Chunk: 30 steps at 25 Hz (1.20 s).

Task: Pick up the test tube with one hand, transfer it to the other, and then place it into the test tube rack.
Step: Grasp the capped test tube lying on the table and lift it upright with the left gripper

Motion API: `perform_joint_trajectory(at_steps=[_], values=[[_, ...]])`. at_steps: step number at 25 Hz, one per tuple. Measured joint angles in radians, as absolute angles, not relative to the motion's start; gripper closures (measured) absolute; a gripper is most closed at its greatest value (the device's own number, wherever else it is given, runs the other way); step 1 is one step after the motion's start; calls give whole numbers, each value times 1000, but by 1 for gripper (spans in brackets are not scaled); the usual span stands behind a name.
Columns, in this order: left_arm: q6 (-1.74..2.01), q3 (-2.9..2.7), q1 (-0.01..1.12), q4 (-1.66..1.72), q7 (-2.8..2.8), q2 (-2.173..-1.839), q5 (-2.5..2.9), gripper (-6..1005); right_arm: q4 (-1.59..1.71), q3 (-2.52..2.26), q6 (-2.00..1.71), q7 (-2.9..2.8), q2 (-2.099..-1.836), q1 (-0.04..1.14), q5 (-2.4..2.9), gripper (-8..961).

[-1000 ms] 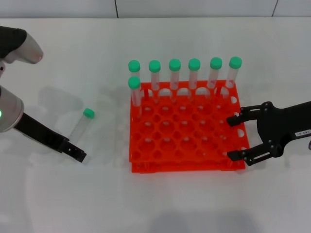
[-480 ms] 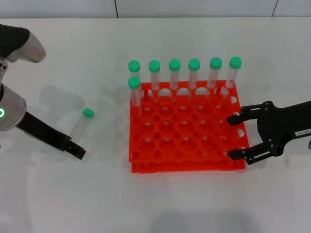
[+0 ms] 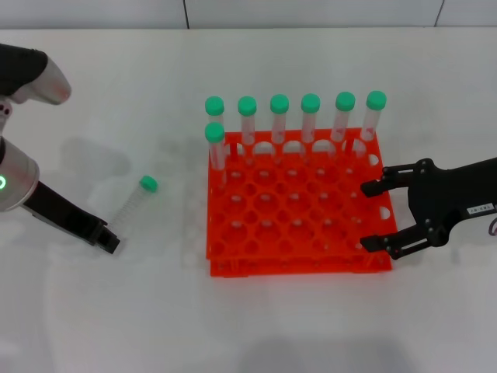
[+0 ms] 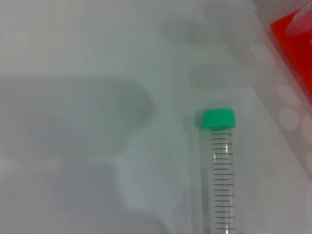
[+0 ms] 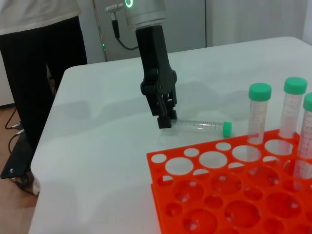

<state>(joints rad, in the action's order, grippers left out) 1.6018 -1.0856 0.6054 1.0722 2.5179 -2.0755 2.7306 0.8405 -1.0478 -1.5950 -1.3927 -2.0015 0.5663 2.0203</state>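
Note:
The test tube (image 3: 133,200), clear with a green cap, lies on the white table left of the orange-red rack (image 3: 299,264). It also shows in the left wrist view (image 4: 222,175) and the right wrist view (image 5: 200,126). My left gripper (image 3: 107,242), black and unlabelled, sits low at the tube's bottom end, and the right wrist view (image 5: 165,119) shows its tip right at that end. My right gripper (image 3: 365,216), with the white label, is open and empty over the rack's right edge.
Several green-capped tubes (image 3: 295,116) stand upright in the rack's back row, and one stands in the second row at the left. A person in dark trousers (image 5: 44,73) stands beyond the table's left side. A corner of the rack shows in the left wrist view (image 4: 297,39).
My left gripper has closed partway. The lying tube has turned a little, its cap shifting slightly right. The right gripper has barely moved.

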Motion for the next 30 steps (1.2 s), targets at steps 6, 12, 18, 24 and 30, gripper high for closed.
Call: perform_joint_trajectory(at_steps=[6,12,18,24,30], values=[[1589,-1086,624,1046,2515,-2072,2731,667,841,-1048,-1591,-1393,-2002,570,2020,99],[1586,-1086,629,1045,2515,-2070,2732,726,841,-1048,-1589,-1393,-2004,571,2020,99],[1583,-1086,631,1037,2515,-2069,2732,781,841,-1048,-1589,-1393,-2003,571,2019,100],[1573,-1086,632,1039,2514,-2075,2747,806,841,-1048,-1590,-1393,-2003,570,2020,100],[1581,-1086,592,1192,2510,-2075,2679,801,841,-1046,-1598,-1396,-2002,566,2019,100]])
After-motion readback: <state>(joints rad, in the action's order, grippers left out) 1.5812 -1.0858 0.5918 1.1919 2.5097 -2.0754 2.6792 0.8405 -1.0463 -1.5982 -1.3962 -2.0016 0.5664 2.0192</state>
